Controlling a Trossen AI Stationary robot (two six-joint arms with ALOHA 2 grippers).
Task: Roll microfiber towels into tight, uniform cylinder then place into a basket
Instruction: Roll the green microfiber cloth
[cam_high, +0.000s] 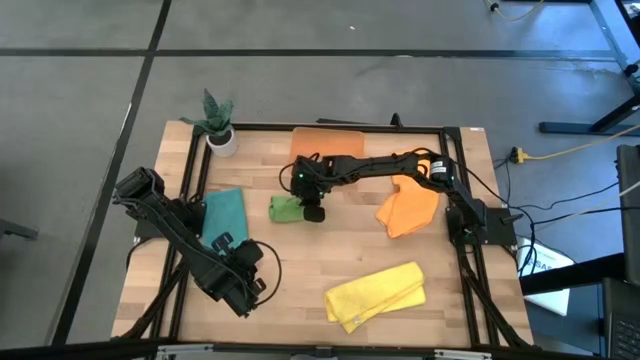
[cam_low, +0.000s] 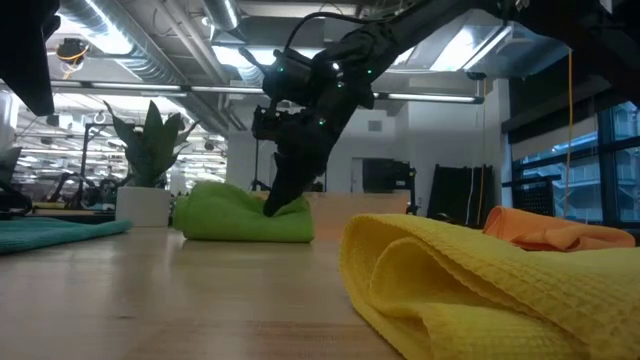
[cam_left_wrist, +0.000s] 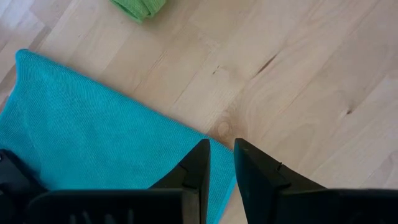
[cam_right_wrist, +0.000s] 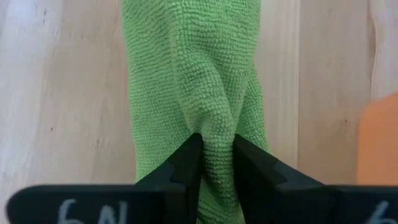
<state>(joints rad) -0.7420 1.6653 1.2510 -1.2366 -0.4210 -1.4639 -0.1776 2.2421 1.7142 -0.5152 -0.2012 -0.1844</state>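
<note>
Your right gripper (cam_right_wrist: 216, 163) pinches a fold of the green towel (cam_high: 285, 207) mid-table, just in front of the basket (cam_high: 327, 141), probably so the roll stays tight for lifting. Your left gripper (cam_left_wrist: 221, 165), fingers nearly closed and holding nothing, waits over the teal towel's (cam_left_wrist: 81, 146) edge.

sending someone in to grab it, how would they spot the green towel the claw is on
Start at the potted plant in the table's far left corner, then go towards the middle of the table. The green towel lies there as a small rolled bundle, with the right claw shut on one end. It is the only green cloth and the only rolled one; the teal towel beside it lies flat.
</note>
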